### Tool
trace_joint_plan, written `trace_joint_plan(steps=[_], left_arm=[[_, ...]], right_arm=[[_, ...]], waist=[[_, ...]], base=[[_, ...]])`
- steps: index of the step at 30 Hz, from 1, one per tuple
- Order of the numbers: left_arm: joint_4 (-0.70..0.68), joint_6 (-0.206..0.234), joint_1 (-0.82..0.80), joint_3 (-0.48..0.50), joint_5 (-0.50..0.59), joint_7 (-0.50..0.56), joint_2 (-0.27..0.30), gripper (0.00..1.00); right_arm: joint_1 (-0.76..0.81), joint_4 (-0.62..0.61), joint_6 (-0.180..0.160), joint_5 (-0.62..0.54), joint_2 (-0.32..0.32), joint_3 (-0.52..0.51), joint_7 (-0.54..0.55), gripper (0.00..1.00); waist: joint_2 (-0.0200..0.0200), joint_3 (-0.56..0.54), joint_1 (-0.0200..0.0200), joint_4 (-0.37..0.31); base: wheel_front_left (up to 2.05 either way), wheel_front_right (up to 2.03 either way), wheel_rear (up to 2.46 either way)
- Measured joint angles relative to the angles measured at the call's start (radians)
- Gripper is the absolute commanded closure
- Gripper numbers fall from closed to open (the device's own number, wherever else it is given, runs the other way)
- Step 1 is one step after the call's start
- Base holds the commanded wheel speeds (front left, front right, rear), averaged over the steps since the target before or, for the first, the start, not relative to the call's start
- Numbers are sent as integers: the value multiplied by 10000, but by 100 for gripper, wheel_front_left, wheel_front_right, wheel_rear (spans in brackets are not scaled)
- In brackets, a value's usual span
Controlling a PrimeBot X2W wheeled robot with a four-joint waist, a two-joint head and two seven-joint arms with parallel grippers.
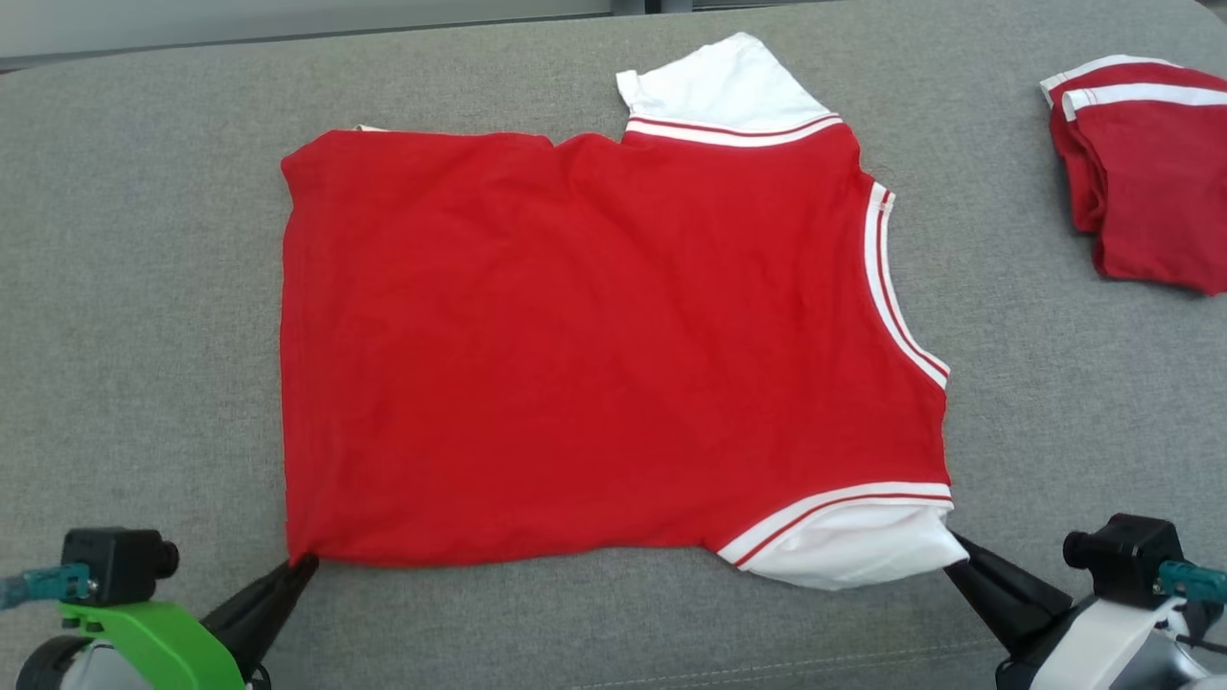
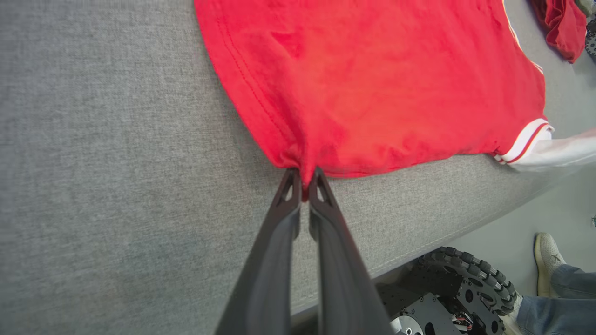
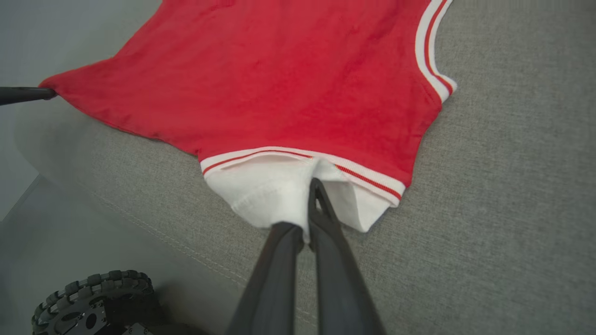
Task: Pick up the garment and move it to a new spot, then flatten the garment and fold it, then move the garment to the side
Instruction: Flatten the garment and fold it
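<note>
The red T-shirt (image 1: 594, 355) lay spread flat on the grey upholstered surface (image 1: 144, 287), its long axis running left to right across the head view. The striped neckline (image 1: 896, 287) pointed to the robot's right and the hem to its left. One white sleeve (image 1: 714, 86) lay at the far edge and the other white sleeve (image 1: 853, 546) at the near edge.

The left gripper (image 1: 305, 561) was clamped on the near hem corner, with red cloth bunched between its closed fingers (image 2: 288, 195). The right gripper (image 1: 952, 541) was pinched shut on the near sleeve, the white fabric puckering around its tip (image 3: 316, 186).

A second red garment (image 1: 1145, 182), folded, sat well apart at the far right.
</note>
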Motion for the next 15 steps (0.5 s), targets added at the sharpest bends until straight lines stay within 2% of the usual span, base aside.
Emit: trace_joint_plan(steps=[9,15], left_arm=[[-1135,370,-728,844,-945,1231,750,100],[-1595,709,-1254,1179,-1599,1864,863,100]], right_arm=[[-1475,-667,0,690,-514,-500,872,100],[-2359,-694,0,993,-895,-1043,1337,100]], waist=[[0,589,0,157],[0,1078,0,156]], base=[[0,0,0],[0,0,0]])
